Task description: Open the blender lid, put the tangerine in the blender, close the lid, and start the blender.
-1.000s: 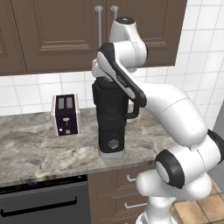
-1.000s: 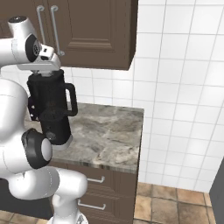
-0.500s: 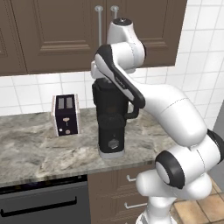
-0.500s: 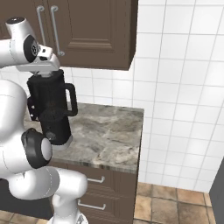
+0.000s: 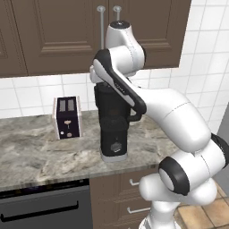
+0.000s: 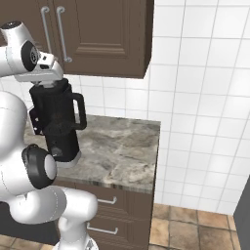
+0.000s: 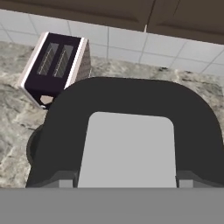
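Observation:
The blender (image 5: 114, 129) stands upright on the counter, a tall black jug with its side handle (image 6: 80, 112) turned right. The blender lid (image 7: 131, 100) sits out of place on the jug, its grey square cap (image 7: 129, 144) in the centre. My gripper (image 7: 126, 181) reaches straight down onto the lid, with one fingertip (image 7: 65, 180) pressed against each side of the grey cap. In the right base view the white hand (image 6: 49, 68) rests directly over the top of the jug. The tangerine is hidden.
A silver-and-dark toaster (image 5: 67, 117) stands on the marble counter (image 5: 36, 156) left of the blender. Dark wall cabinets (image 5: 58, 36) hang close above the arm. The counter ends at a right edge (image 6: 155, 156) beside the tiled wall. An oven front (image 5: 44, 208) sits below.

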You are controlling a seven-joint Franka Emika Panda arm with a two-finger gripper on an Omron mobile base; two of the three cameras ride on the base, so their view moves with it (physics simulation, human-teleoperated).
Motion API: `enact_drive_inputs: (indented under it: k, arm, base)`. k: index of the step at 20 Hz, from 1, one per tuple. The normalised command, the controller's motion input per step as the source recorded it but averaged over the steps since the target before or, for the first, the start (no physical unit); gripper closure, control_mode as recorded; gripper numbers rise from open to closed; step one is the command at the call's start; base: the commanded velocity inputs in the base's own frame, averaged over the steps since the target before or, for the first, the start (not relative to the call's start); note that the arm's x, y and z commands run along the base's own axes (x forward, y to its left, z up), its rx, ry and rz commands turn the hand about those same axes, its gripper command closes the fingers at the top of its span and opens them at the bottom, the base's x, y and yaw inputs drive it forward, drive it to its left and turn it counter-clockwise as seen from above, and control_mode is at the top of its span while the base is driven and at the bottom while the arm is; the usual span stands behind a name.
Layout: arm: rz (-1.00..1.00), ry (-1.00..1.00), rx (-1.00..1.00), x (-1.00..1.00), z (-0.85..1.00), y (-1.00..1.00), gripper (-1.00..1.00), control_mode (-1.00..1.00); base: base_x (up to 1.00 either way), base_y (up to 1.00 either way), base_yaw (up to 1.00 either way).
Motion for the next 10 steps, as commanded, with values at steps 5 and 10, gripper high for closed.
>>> enact_drive_inputs:
  k: [5,10]
  arm:
    - [0.00,0.04,0.01,0.00,-0.08,0.33,1.00,-1.00]
    - [0.00,0.12,0.00,0.00,-0.45,0.11,1.00,-1.00]
  base:
    - [0.00,0.00,0.00]
    - [0.00,0.00,0.00]
